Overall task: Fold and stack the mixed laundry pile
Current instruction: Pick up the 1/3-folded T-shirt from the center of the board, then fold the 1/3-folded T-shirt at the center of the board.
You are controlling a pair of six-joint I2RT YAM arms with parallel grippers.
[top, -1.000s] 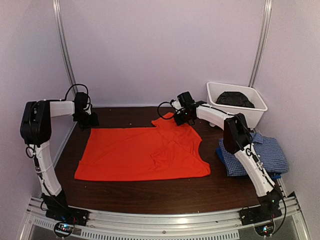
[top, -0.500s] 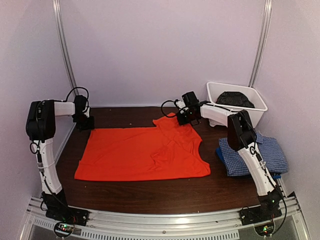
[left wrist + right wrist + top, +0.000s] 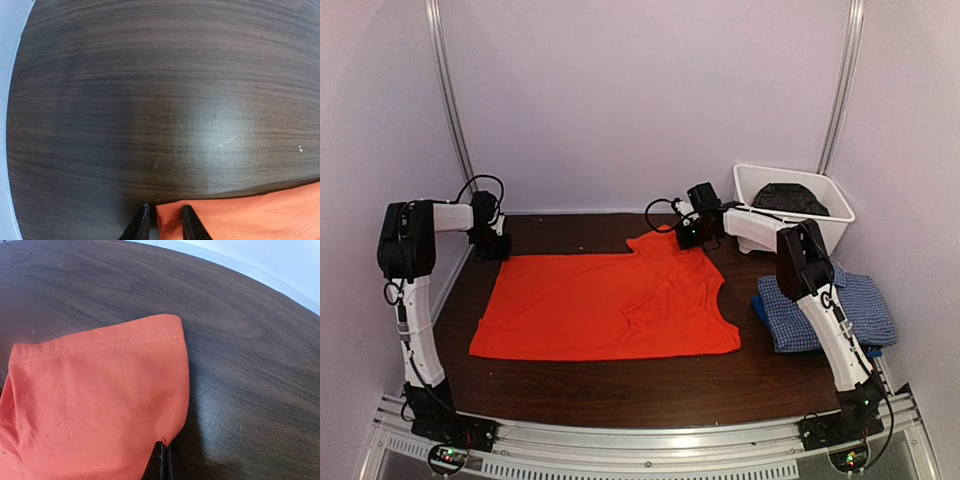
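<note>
While the left gripper [image 3: 165, 215] stands narrow around the ten o'clock corner of the orange T-shirt [image 3: 600, 305], cloth sits between its jaws and a gap shows, so we judge the pinch unfinished. It should close fully before any lift. The shirt lies spread flat across the middle of the table [image 3: 620, 385]. At its one o'clock corner the right gripper [image 3: 165, 452] is clamped tight on the edge of the sleeve [image 3: 100, 390]. We would raise both ends together, low and level, and carry the far edge toward six o'clock so the fold lands square without dragging the near edge. At three o'clock lies the folded checked shirt [image 3: 850, 305], and the white tub [image 3: 830, 225] is at two o'clock.
</note>
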